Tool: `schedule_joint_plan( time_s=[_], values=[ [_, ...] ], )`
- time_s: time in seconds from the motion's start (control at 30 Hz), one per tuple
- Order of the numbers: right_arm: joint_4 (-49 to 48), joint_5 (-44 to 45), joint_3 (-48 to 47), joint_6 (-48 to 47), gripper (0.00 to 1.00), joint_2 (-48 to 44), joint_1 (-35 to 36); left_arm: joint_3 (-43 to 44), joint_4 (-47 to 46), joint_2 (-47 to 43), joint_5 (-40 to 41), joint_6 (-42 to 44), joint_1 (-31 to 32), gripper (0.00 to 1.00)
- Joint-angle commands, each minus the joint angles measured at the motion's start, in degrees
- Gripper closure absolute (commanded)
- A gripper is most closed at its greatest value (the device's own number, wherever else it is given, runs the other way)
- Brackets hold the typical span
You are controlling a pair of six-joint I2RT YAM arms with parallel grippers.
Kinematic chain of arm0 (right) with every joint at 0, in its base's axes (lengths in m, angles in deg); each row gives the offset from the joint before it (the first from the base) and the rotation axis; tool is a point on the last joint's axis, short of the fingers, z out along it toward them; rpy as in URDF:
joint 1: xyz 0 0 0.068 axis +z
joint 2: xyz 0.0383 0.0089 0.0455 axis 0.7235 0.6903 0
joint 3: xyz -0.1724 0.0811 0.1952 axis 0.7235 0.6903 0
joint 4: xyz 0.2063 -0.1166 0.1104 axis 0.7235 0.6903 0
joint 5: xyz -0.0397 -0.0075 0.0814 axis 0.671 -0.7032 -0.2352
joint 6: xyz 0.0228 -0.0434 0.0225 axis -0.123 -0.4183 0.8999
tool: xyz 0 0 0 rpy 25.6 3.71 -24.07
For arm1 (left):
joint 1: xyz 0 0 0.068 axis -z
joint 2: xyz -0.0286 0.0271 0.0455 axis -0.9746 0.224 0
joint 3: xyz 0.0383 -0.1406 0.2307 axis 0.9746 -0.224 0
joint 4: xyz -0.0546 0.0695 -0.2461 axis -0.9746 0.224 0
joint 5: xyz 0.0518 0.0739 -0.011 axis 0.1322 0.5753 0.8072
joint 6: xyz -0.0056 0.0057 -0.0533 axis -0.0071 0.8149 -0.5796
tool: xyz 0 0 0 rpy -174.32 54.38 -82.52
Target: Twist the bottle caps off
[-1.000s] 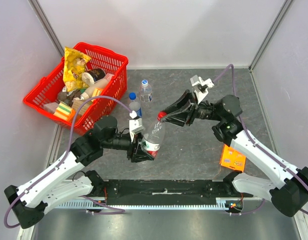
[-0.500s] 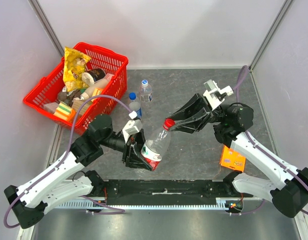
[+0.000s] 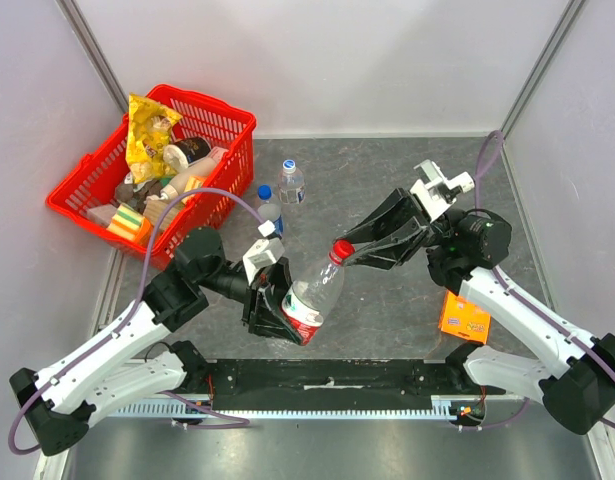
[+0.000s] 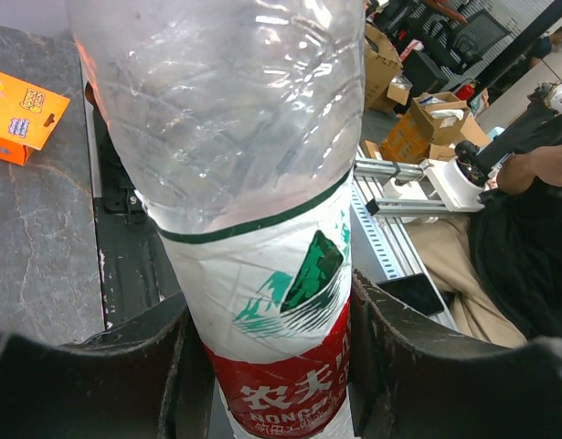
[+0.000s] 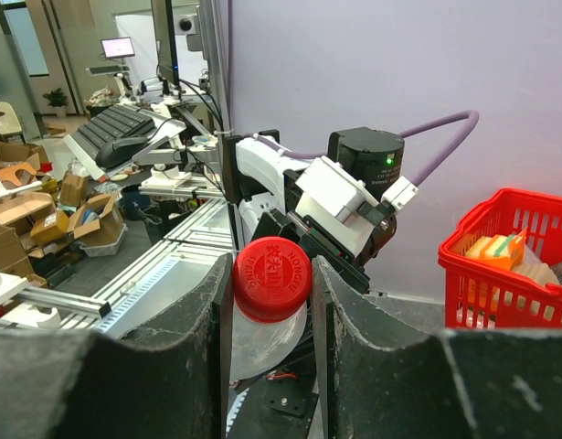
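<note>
Shifted toward 5 o'clock since 1 second ago, the red-labelled bottle [image 3: 315, 288] hangs tilted, neck toward 1 o'clock. The left gripper [image 3: 287, 315] clamps its label (base end), and the right gripper [image 3: 347, 250] pinches the red cap [image 5: 272, 265].

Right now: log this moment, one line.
left jaws: shut on red-labelled clear plastic bottle; right jaws: shut on round red plastic cap; cap: on

The red-labelled bottle [image 4: 253, 137] is thin clear plastic, crinkled and shiny, with a glossy printed film label; its red cap [image 5: 272, 278] is matt plastic with embossed lettering. The left tool [image 3: 287, 310] has matt black plastic fingers [image 4: 427, 366]. The bench [image 3: 387, 300] looks like dull, mottled grey stone; the basket [image 3: 242, 140] is glossy red plastic lattice
</note>
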Motion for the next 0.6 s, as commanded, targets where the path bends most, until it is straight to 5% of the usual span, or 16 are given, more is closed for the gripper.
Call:
schedule_joint_plan(
  time_s=[0.0,0.23,0.57],
  values=[
    [-0.9,-2.0,-0.5,1.9,0.75,0.5,0.0,2.7,-4.5,0.1,-0.3,1.7,0.3,0.65],
    [0.8,-1.9,-0.7,1.2,0.6,0.7,0.0,2.3,-0.2,1.0,2.0,4.1,0.3,0.66],
    [4.8,-0.6,-1.0,-2.0,0.72,0.6,0.0,2.1,7.7,1.0,6.8,10.5,0.3,0.66]
  ],
)
